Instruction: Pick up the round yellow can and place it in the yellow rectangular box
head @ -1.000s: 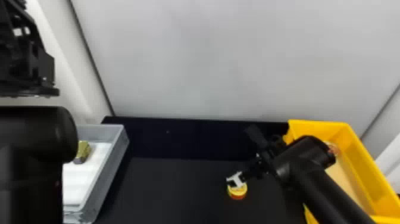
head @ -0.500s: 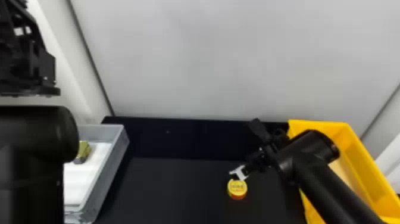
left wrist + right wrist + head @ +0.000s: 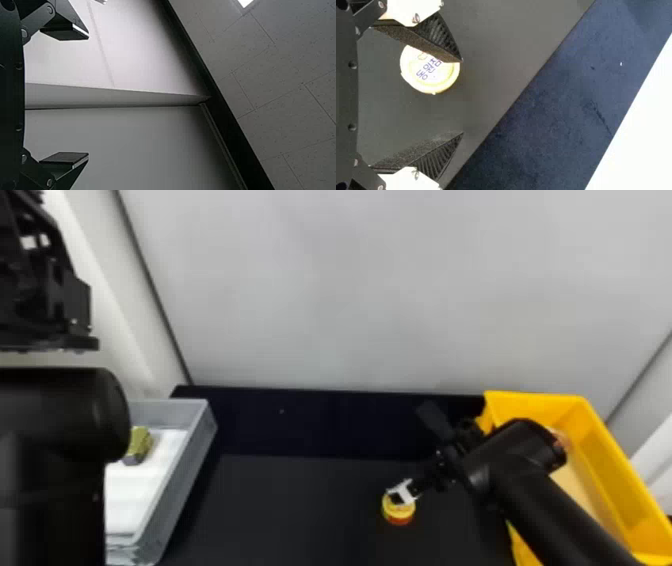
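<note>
Our right hand, wide open and empty
One finger partly covers the round yellow can in our wrist view; it's just sitting on the black surface, left of our yellow box.

A: Head view, vantage?

B: High up, facing forward and down. Widest view of the table: grey box at left, yellow box at right, wall beyond.

A: Left wrist view?

B: Faces pale panels and the ceiling, well apart from both. Whether those panels match the head view's wall: cannot tell.

A: Right wrist view?

B: Low over the table, facing down, near the can; sees its lid from above.

A: Overlap with head view?

B: Can, bare table and the dark strip behind. Both wrist views lie on their side.
</note>
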`<state>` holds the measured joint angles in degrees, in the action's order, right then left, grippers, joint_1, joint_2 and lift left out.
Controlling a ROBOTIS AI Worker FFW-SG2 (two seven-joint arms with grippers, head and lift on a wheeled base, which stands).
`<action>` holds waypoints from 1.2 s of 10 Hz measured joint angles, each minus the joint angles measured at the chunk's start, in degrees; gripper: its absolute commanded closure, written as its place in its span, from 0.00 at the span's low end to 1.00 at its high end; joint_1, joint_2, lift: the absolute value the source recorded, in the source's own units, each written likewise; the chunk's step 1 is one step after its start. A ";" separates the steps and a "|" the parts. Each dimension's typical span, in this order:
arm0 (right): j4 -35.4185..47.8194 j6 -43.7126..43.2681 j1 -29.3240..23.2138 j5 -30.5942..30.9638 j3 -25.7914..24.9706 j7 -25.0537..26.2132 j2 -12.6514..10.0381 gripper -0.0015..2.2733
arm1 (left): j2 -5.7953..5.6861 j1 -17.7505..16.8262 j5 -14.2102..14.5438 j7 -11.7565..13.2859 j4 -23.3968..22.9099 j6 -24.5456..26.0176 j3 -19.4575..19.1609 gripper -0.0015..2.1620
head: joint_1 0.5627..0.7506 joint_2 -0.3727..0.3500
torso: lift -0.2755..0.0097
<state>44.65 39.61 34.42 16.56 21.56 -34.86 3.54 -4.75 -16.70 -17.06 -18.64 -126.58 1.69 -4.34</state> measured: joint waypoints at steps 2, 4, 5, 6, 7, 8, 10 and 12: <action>-1.21 -0.57 0.21 -0.69 0.56 0.26 -0.19 0.07 | -0.02 0.04 0.00 0.03 0.02 -0.09 -0.04 0.09 | 0.53 0.59 | 0.93; -1.79 -0.84 0.21 -1.36 1.30 0.43 -0.49 0.07 | -0.01 0.03 0.00 0.09 0.02 -0.12 0.01 0.09 | 0.53 0.59 | 0.93; -1.94 -0.91 0.17 -1.77 1.86 0.46 -0.64 0.07 | 0.00 0.02 0.00 0.09 0.02 -0.12 0.02 0.09 | 0.53 0.59 | 0.93; -1.96 -0.92 0.05 -2.09 2.30 0.39 -0.75 0.07 | 0.04 0.00 0.00 0.09 0.02 -0.11 0.02 0.09 | 0.53 0.59 | 0.93; -1.85 -0.89 -0.04 -2.37 2.52 0.31 -0.83 0.07 | 0.07 0.00 0.00 0.09 0.02 -0.10 -0.01 0.09 | 0.53 0.59 | 0.93; -1.52 -0.87 -0.10 -2.69 2.61 0.24 -0.91 0.07 | 0.12 0.00 -0.02 0.09 0.02 -0.10 -0.03 0.09 | 0.53 0.59 | 0.93; -0.64 -1.12 -0.11 -3.44 2.88 0.20 -1.10 0.07 | 0.22 -0.05 -0.04 0.09 0.06 -0.10 0.07 0.09 | 0.53 0.59 | 0.93; 0.46 -1.29 -0.08 -3.94 3.25 0.26 -1.19 0.07 | 0.32 -0.13 -0.07 0.09 0.23 -0.11 0.28 0.09 | 0.53 0.59 | 0.93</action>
<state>45.11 38.33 34.34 12.63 24.81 -34.59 2.34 -4.43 -16.83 -17.12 -18.55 -126.34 1.59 -4.06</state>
